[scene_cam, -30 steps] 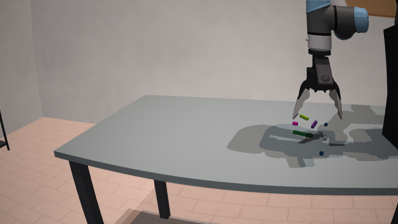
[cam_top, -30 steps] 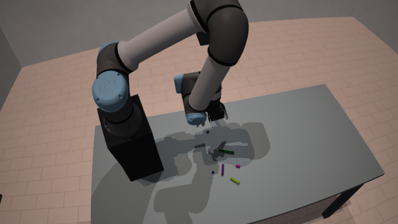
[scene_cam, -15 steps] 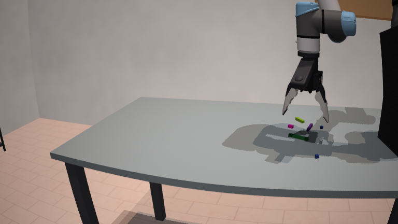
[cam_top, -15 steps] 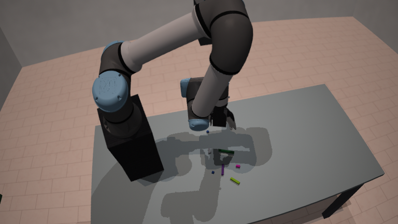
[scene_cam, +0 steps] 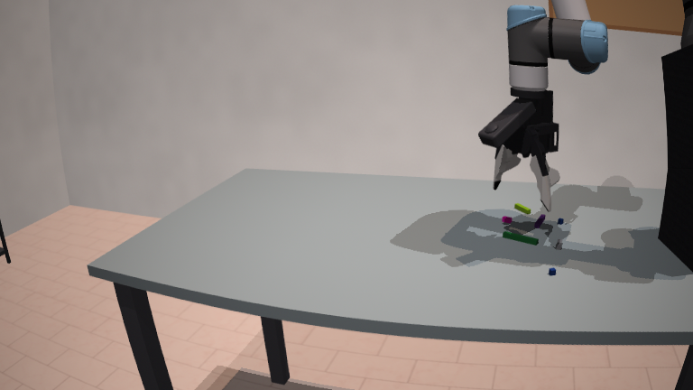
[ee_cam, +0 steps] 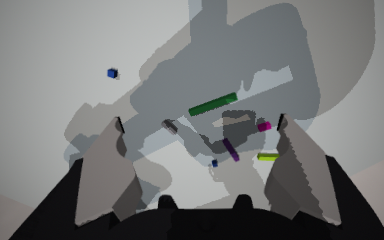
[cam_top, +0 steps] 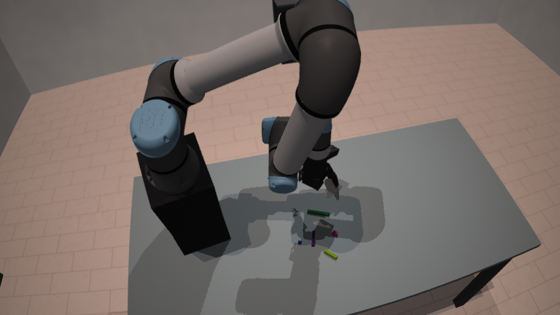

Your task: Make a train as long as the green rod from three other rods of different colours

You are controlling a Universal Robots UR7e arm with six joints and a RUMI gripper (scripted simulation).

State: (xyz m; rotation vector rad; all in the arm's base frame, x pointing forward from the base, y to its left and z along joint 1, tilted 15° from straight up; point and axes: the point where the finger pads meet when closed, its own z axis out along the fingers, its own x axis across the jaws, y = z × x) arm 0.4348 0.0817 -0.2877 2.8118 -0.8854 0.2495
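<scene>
Gripper (cam_top: 333, 184) (scene_cam: 521, 197) (ee_cam: 199, 116) hangs above grey table (cam_top: 433, 179) (scene_cam: 306, 242) (ee_cam: 30, 100), pointing down, jaws spread wide, nothing between them. Forearm (cam_top: 299, 140) slopes down to wrist. Green rod (cam_top: 318, 213) (scene_cam: 520, 237) (ee_cam: 213, 104) lies flat below; purple rod (cam_top: 313, 238) (scene_cam: 540, 221) (ee_cam: 231, 149), magenta rod (cam_top: 335, 234) (scene_cam: 506, 219) (ee_cam: 264, 126), lime rod (cam_top: 330, 254) (scene_cam: 522, 208) (ee_cam: 268, 157) lie apart, unjoined.

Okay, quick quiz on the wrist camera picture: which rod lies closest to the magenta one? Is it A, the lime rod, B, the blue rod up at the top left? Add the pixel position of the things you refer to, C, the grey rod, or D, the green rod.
A: in the wrist view the lime rod (cam_top: 330, 254) (scene_cam: 522, 208) (ee_cam: 268, 157) lies just below the magenta rod (cam_top: 335, 233) (scene_cam: 506, 219) (ee_cam: 264, 126), nearer than the other three.
</scene>
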